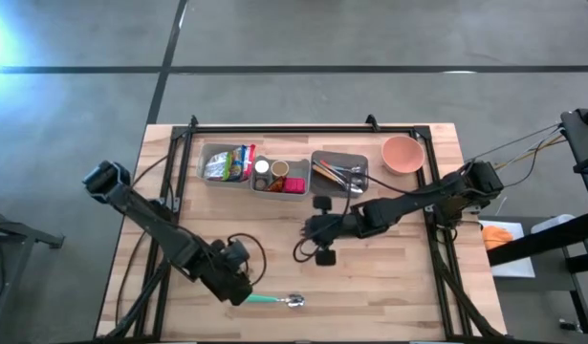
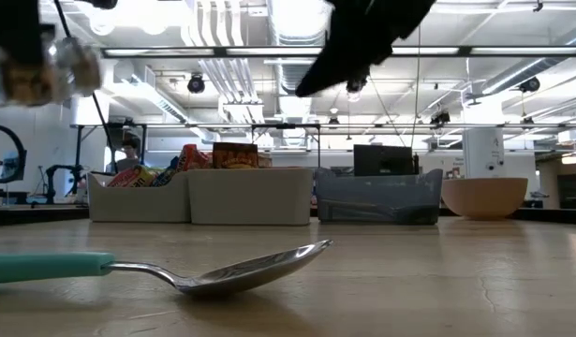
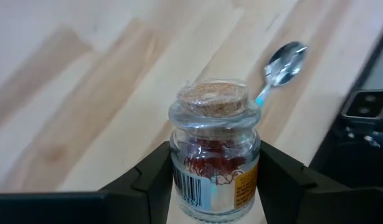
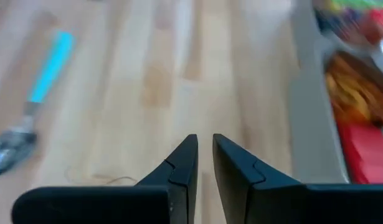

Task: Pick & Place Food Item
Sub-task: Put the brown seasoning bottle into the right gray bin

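Note:
A small glass jar (image 3: 214,149) with a cork stopper and red threads inside sits between the fingers of my left gripper (image 3: 215,180), which is shut on it. In the high view that gripper (image 1: 244,287) is near the table's front, left of centre. The jar shows blurred high up in the low view (image 2: 39,70). A spoon (image 1: 282,301) with a teal handle lies flat on the table just right of it. My right gripper (image 4: 203,149) hovers over the table's middle (image 1: 308,231), shut, with nothing between its fingers. My left gripper pinches the jar's glass body (image 3: 179,168) between its two fingers (image 3: 155,177), one on each side below the neck. The corked end (image 3: 213,98) stands out past the fingertips. The jar is lifted clear of the table.
Along the far side stand a bin of snack packets (image 1: 227,164), a bin of small boxes and jars (image 1: 279,178), a grey bin of utensils (image 1: 339,172) and a pink bowl (image 1: 403,153). Bare wood lies between the bins and the spoon.

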You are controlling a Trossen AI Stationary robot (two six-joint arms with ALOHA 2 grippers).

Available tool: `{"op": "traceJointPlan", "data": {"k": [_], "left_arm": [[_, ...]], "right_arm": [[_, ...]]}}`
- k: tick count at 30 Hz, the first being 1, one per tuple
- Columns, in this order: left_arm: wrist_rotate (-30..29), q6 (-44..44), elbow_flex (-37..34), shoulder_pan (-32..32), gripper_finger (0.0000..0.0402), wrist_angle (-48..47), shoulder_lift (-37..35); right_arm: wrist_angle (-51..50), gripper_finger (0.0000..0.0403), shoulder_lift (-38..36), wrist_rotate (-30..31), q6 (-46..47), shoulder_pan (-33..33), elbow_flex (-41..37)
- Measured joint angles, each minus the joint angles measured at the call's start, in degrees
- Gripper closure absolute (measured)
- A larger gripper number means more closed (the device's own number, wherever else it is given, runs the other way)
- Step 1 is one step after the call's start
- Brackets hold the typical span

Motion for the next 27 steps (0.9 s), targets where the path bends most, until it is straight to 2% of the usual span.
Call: {"op": "traceJointPlan", "data": {"k": [3,6,15,21,27], "left_arm": [[-0.39,5.95,-1.02,1.47,0.0226,1.61,-1.81],[-0.39,11.58,-2.67,3.58,0.0226,3.85,-3.54],[2.08,28.66,-10.89,10.28,0.0226,16.08,-10.25],[6.27,36.73,-14.62,14.62,0.0226,23.84,-12.0],[9.72,43.93,-14.93,18.07,0.0226,26.09,-11.8]], "right_arm": [[3.0,0.0356,0.0,-3.13,-2.97,0.05,0.02],[4.4,0.0356,0.0,-3.63,-3.41,0.08,0.02],[5.02,0.0356,0.0,-3.83,2.98,0.25,0.42],[5.86,0.0356,0.0,-3.83,5.07,0.23,0.42],[8.89,0.035,0.0,-5.24,4.67,0.27,0.42]]}}
